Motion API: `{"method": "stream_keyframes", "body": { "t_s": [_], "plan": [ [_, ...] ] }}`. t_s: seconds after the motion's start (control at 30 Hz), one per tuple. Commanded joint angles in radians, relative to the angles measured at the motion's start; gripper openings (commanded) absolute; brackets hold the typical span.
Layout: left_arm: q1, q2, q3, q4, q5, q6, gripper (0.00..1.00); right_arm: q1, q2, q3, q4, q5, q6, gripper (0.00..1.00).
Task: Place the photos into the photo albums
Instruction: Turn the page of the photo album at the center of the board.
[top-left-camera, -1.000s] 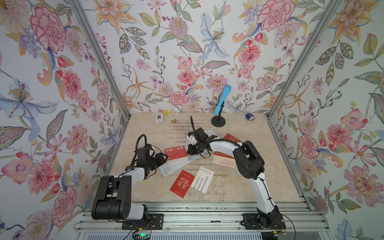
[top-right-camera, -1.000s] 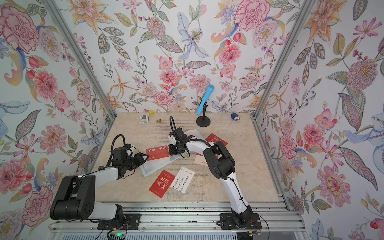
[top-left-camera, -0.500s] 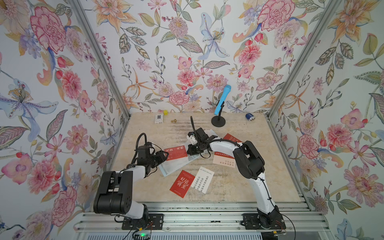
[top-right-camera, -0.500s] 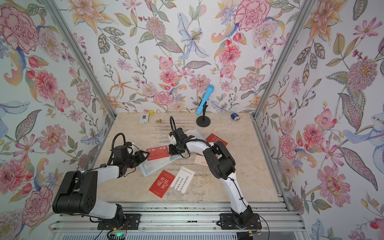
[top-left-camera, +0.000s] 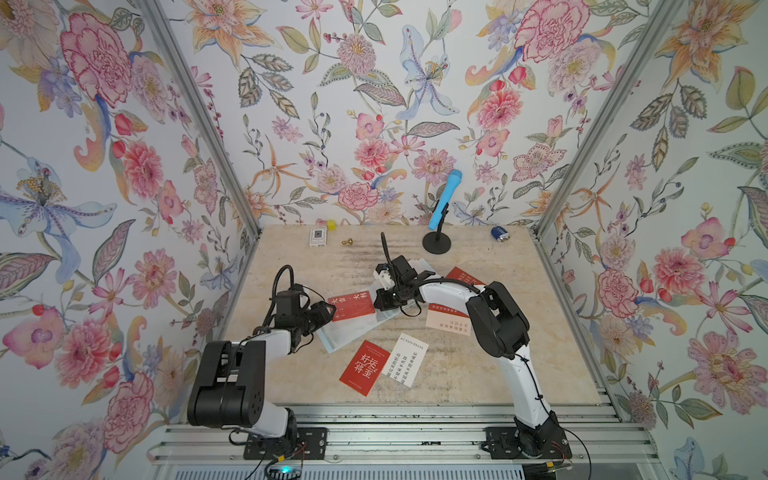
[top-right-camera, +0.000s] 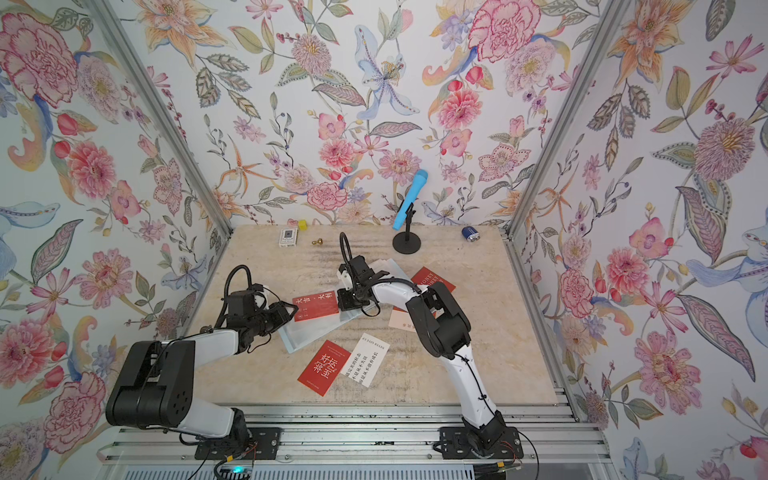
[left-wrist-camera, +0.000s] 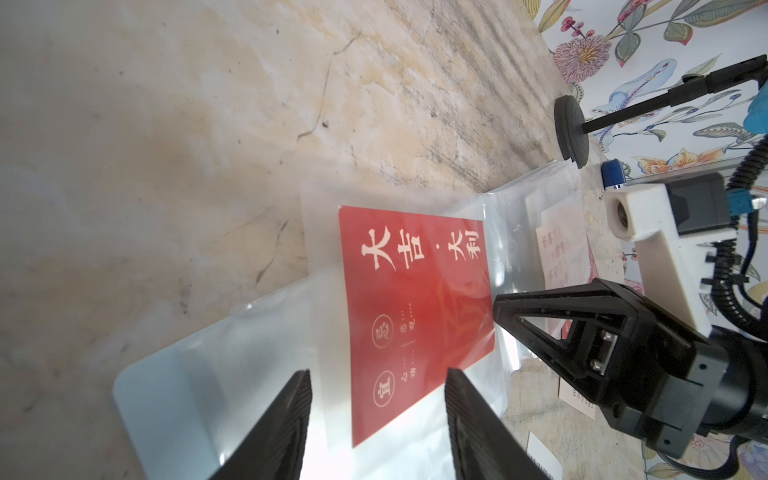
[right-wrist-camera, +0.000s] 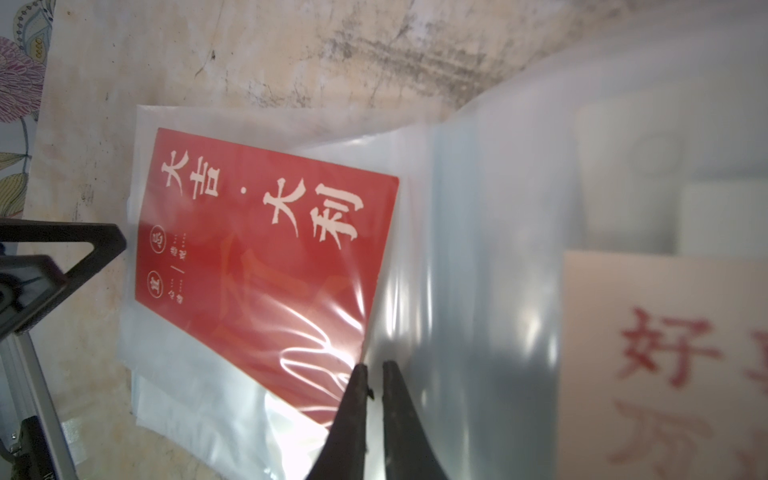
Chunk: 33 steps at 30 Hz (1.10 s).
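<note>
The pale blue photo album (top-left-camera: 337, 341) (top-right-camera: 300, 338) lies open at mid-table with its clear sleeves spread. A red photo (top-left-camera: 351, 305) (top-right-camera: 316, 305) (left-wrist-camera: 415, 307) (right-wrist-camera: 266, 257) with white Chinese lettering lies in a sleeve. My left gripper (top-left-camera: 328, 311) (left-wrist-camera: 378, 374) is open, its fingers astride the card's near corner. My right gripper (top-left-camera: 377, 304) (right-wrist-camera: 372, 368) is shut, with its tips on the plastic at the card's opposite corner. Loose photos lie nearby: a red one (top-left-camera: 365, 368), a white one (top-left-camera: 407, 363), a pale pink one (top-left-camera: 449, 318) and a red one (top-left-camera: 465, 276) partly under the right arm.
Along the back edge stand a small white box with a black square (top-left-camera: 318, 237), a yellow cube (top-left-camera: 331, 225), a small brass piece (top-left-camera: 347, 241), a blue microphone on a black stand (top-left-camera: 436, 241) and a blue cylinder (top-left-camera: 498, 233). Flowered walls close three sides.
The left arm's elbow has shifted slightly while its gripper stays at the red photo's edge. The right arm and the cards have not moved.
</note>
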Motion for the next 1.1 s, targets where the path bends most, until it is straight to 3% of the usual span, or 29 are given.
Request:
{"method": "stream_keyframes", "body": {
  "t_s": [0.0,0.57,0.8,1.07],
  "plan": [
    [0.003,0.023,0.020,-0.005,-0.018,0.019,0.55,-0.017,0.037,-0.053,-0.116,0.070,-0.002,0.13],
    [-0.011,0.088,-0.016,0.190,0.086,-0.113,0.43,-0.018,0.037,-0.054,-0.115,0.067,-0.001,0.13],
    [-0.013,0.087,-0.028,0.216,0.091,-0.128,0.24,-0.018,0.023,-0.057,-0.108,0.046,0.006,0.13],
    [-0.013,0.024,0.019,0.121,0.070,-0.081,0.00,-0.047,-0.082,-0.111,-0.027,-0.023,0.039,0.15]
  ]
}}
